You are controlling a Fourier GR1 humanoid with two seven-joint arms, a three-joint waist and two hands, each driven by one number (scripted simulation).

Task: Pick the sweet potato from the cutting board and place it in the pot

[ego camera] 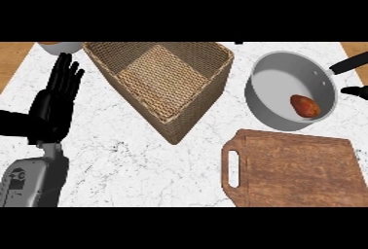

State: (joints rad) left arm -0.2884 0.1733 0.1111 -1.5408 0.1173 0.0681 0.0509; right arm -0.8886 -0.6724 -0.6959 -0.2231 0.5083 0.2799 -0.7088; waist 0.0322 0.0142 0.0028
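Left hand (56,99) rests released at frame left; right hand (355,91) barely shows, state unclear; sweet potato (304,106) lies in pot (267,110): withdraw cleanly.

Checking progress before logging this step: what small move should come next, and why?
Probably just draw the right hand clear at the right edge: the sweet potato already lies inside the pot, and the cutting board is bare.

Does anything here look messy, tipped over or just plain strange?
Nothing is spilled or broken. The wicker basket sits askew, one corner pointing toward the near side. The sweet potato lies inside the pot, near its right wall. The left hand rests open at the left edge.
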